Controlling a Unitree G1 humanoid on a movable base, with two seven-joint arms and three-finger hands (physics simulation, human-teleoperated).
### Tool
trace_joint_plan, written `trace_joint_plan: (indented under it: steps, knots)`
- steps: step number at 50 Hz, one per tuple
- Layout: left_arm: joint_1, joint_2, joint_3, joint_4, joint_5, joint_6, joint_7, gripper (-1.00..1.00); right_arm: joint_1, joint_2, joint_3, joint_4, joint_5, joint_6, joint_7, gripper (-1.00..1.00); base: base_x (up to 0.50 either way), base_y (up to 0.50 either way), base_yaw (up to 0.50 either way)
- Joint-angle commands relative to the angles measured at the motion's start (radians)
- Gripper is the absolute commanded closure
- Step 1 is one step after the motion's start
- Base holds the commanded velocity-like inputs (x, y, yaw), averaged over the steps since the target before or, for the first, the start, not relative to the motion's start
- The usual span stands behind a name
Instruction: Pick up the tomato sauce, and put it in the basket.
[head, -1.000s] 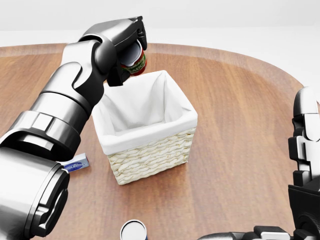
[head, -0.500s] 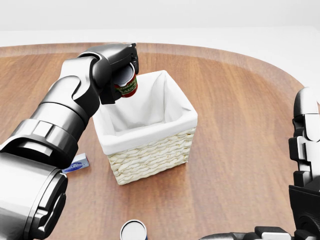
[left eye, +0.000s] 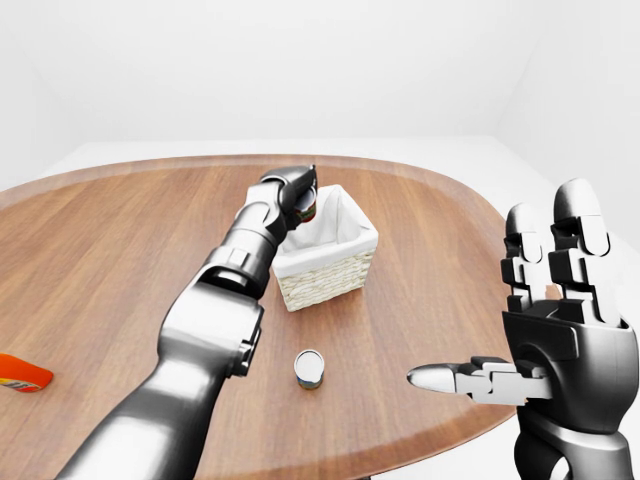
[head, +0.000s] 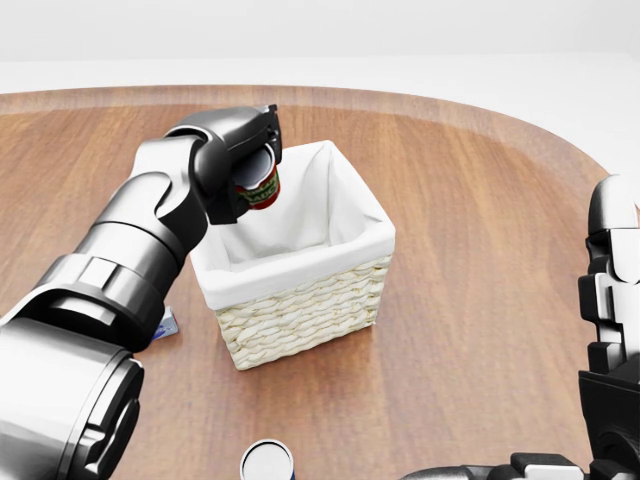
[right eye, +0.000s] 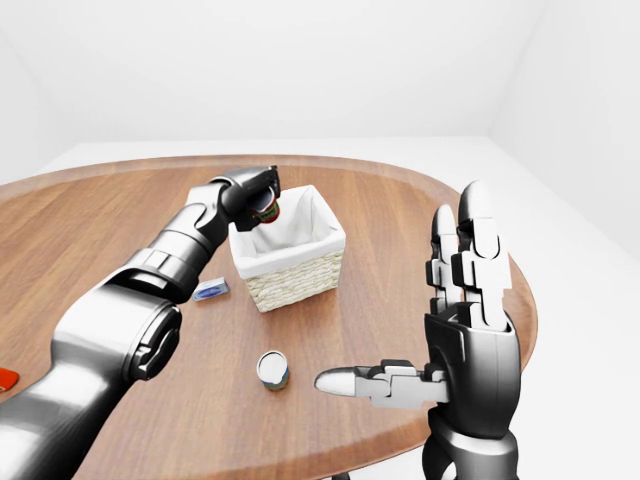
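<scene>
The tomato sauce can (head: 260, 184), red-labelled with a dark end, hangs tilted over the left rim of the wicker basket (head: 300, 300), which has a white cloth lining. My left hand (head: 250, 165) is shut on the can, its fingers wrapped round the top. In the right-eye view the can (right eye: 266, 208) sits just inside the basket's mouth (right eye: 290, 240). My right hand (right eye: 440, 330) stands open at the lower right, fingers up and thumb out, holding nothing.
A small metal can (head: 267, 462) stands on the wooden table (head: 480, 220) below the basket. A little blue and white packet (right eye: 211, 290) lies left of the basket. An orange-red object (left eye: 20, 373) lies at the table's far left.
My left hand has come down and slightly toward the basket's left rim with the can, which now sits lower, at the basket's mouth. The right hand has not moved.
</scene>
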Motion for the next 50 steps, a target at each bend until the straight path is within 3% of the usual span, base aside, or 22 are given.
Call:
trace_joint_plan:
  steps: [1,15,16,17,18,50]
  knots:
    - [0.005,-0.010,0.019,0.001,-0.088,0.000,-0.011,1.00,-0.004,0.000,-0.002,0.000,0.001,0.000,0.001,-1.00,0.00,0.00,0.00]
    - [0.003,0.004,0.020,0.007,-0.080,0.000,0.003,1.00,-0.003,0.000,-0.005,0.000,0.004,0.000,0.000,-1.00,0.00,0.00,0.00]
    - [-0.002,0.007,0.022,0.010,-0.079,0.000,0.022,0.69,-0.004,-0.001,-0.004,0.000,0.003,0.000,0.000,-1.00,0.00,0.00,0.00]
    - [-0.003,0.007,0.023,0.010,-0.079,0.000,0.023,0.69,-0.004,-0.001,-0.004,0.000,0.003,0.000,0.000,-1.00,0.00,0.00,0.00]
    - [-0.004,0.009,0.023,0.009,-0.080,0.000,0.011,-1.00,-0.003,-0.001,-0.004,0.000,0.003,0.000,0.000,-1.00,0.00,0.00,0.00]
    - [0.000,0.018,0.026,0.013,-0.080,0.000,0.031,-1.00,-0.004,-0.003,-0.001,0.000,0.001,0.000,-0.003,-1.00,0.00,0.00,0.00]
